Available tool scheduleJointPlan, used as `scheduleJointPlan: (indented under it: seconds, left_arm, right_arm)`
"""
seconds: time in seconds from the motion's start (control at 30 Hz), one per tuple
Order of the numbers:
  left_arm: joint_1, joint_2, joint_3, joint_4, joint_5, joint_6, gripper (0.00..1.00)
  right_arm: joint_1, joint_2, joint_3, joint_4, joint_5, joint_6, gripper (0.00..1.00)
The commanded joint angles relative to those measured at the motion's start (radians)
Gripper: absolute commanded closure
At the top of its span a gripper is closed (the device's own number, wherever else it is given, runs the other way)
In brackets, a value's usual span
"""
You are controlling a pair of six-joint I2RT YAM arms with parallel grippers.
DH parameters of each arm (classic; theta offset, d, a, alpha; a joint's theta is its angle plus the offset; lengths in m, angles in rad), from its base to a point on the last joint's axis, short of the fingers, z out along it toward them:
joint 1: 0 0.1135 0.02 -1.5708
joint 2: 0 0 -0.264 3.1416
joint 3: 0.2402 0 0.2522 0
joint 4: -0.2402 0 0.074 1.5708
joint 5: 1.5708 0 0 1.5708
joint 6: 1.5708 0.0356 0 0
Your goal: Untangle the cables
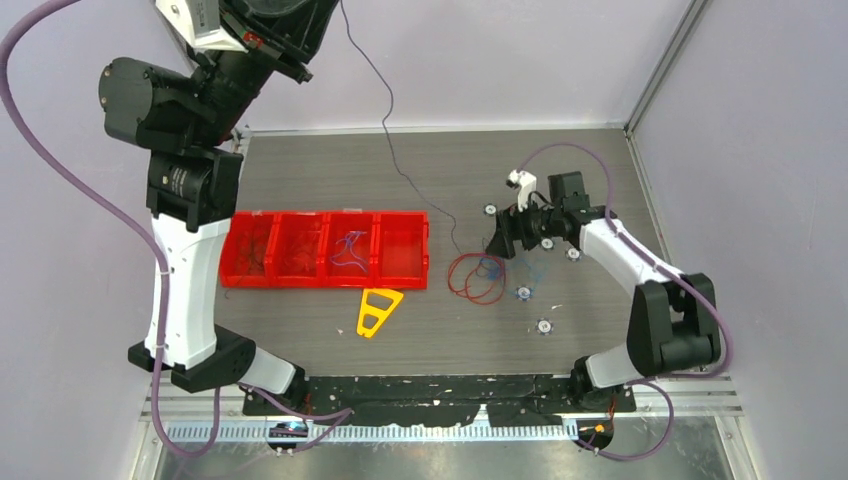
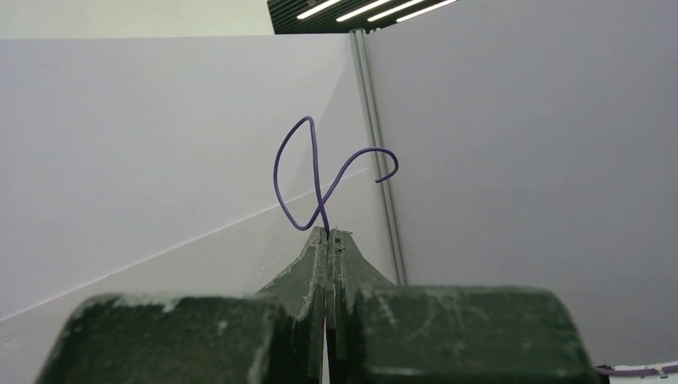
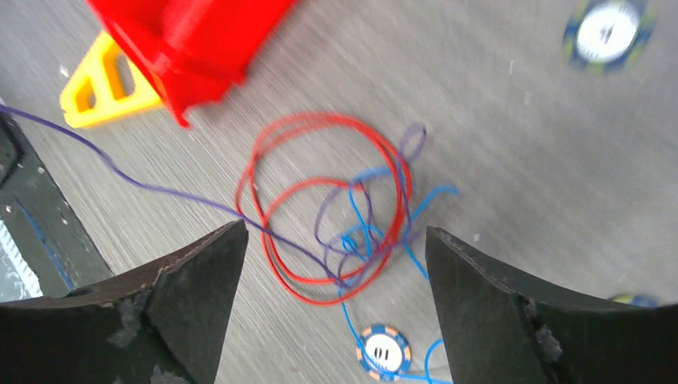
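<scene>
Cables point(image 1: 488, 274) in one loose tangle, right of the worktop's middle.
Red loops point(image 3: 320, 120) lie flat on the worktop, threaded through by thin blue strands point(image 3: 364, 232); a purple strand point(image 1: 390, 145) leaves the knot and rises toward the far edge, its lifted end curled.
</scene>
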Motion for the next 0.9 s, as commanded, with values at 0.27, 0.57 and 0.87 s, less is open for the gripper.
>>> scheduleJointPlan:
  seconds: [0.27,0.57,0.87]
  left_arm:
    - [0.006,0.0,-0.018,0.043,0.027,-0.031,1.0]
    - [0.007,-0.003,-0.031,0.03,-0.008,-0.025,1.0]
    - [0.031,-0.034,-0.123,-0.002,-0.051,-0.011,1.0]
  right_arm:
    - [0.159,-0.094,0.155,0.136,-0.21,-0.013,0.05]
    - [0.207,-0.019,0.166,0.236,-0.109,-0.016,0.42]
    - [0.195,-0.019,0.303,0.191,-0.09,0.019,0.94]
